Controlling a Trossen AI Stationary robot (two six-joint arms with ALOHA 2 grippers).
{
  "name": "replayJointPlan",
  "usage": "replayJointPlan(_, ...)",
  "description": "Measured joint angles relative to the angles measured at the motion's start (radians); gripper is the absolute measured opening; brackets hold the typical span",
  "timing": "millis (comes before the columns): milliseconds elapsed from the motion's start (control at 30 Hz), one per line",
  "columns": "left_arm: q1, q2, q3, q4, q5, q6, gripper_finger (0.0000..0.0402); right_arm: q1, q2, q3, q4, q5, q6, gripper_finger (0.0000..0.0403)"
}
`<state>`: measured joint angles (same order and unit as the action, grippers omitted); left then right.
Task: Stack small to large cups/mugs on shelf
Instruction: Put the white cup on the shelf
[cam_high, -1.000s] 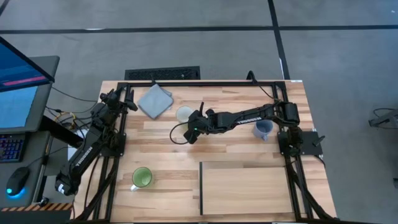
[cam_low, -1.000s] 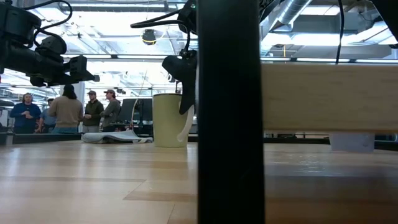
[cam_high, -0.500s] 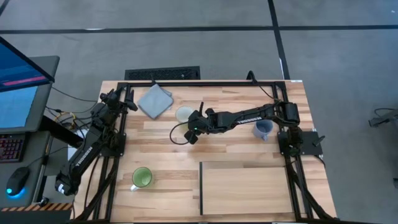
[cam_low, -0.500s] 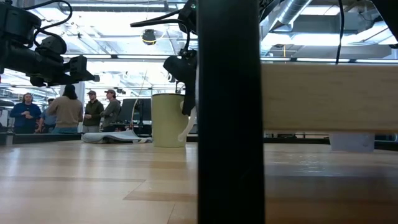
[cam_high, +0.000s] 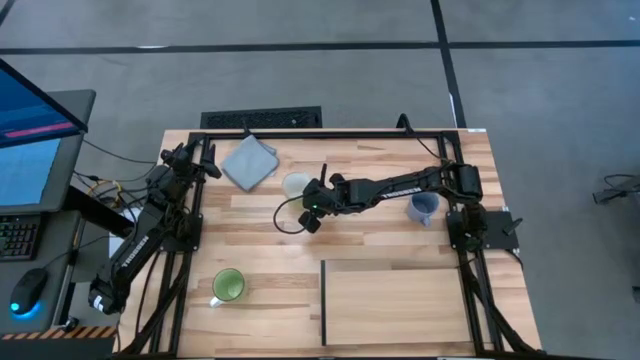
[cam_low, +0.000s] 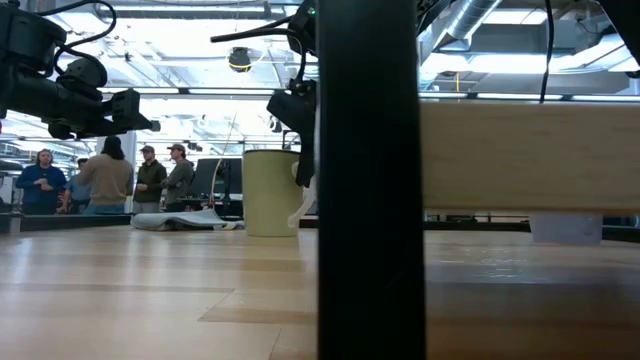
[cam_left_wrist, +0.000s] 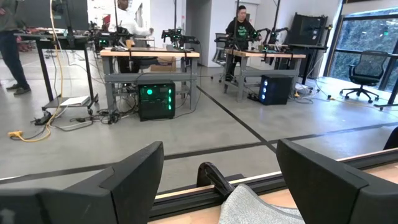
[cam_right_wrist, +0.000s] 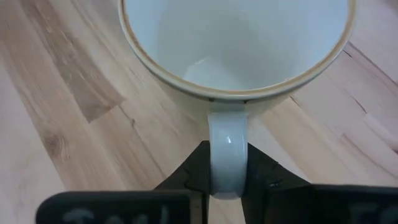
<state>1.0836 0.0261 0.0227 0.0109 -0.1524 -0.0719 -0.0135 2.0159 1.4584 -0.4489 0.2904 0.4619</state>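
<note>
I had the right gripper (cam_right_wrist: 227, 186) closed on the cream mug's (cam_high: 296, 183) handle (cam_right_wrist: 227, 152), cup body just ahead of the 2 fingers. Risk: a handle-only pinch could let it swing or slip when lifted. Left gripper (cam_left_wrist: 217, 186) waited open.

Bright even overhead light; soft shadows; low view foreground blurred.

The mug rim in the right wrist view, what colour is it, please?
Thin brown rim on the cream-white mug, clearest in the right wrist view.
</note>
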Motion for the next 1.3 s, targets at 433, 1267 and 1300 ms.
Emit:
replayJointPlan(433,0.000,0.000,0.000,0.000,0.000,0.000,0.0304,0.028,0.005,0.121,-0.157,0.003,-0.080,0.0068)
replayJointPlan(1267,-0.001,0.010,0.000,-0.016,0.098,0.000,0.0304,0.165,-0.187,0.161,-0.403,0.260,0.087,0.0067)
replayJointPlan(1300,0.000,0.014,0.000,-0.016,0.103,0.000,0.0304,0.176,-0.199,0.161,-0.419,0.277,0.106,0.0067)
